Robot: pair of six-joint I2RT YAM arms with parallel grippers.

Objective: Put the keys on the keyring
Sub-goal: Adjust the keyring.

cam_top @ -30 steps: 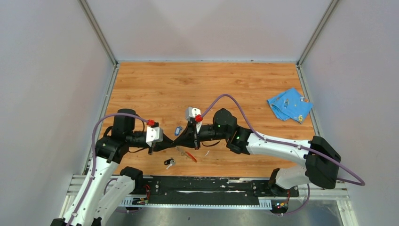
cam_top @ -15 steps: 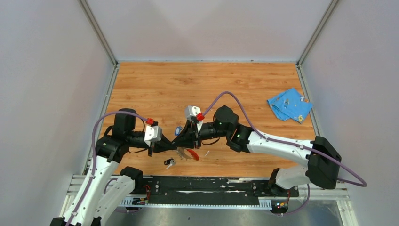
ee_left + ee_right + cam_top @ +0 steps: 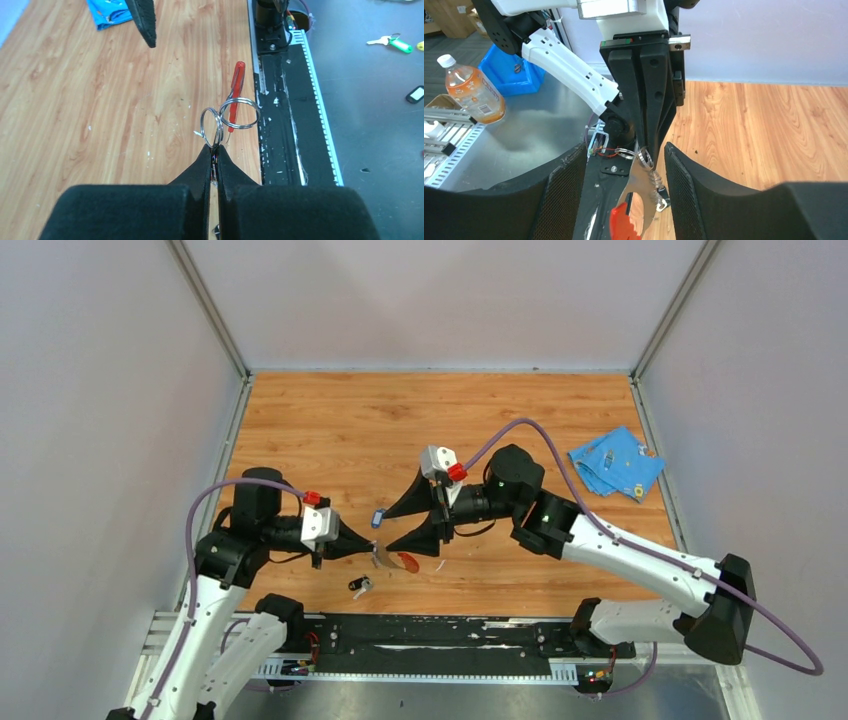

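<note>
Wooden worktop [image 3: 330,430] is carrying everything. Nearest the front edge, the black key [image 3: 360,585] is lying loose. Behind it, the left gripper [image 3: 368,551] is clamping its jaws on the keyring [image 3: 395,560]; the right gripper [image 3: 395,530] is hovering alongside, jaws released. Further back the blue key [image 3: 378,518] is lying loose, so neither is threaded yet. No writing is readable.

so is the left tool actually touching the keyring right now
Touching. The left wrist view shows the left tool shut, its tips pinching one metal ring of the keyring with no gap.
</note>
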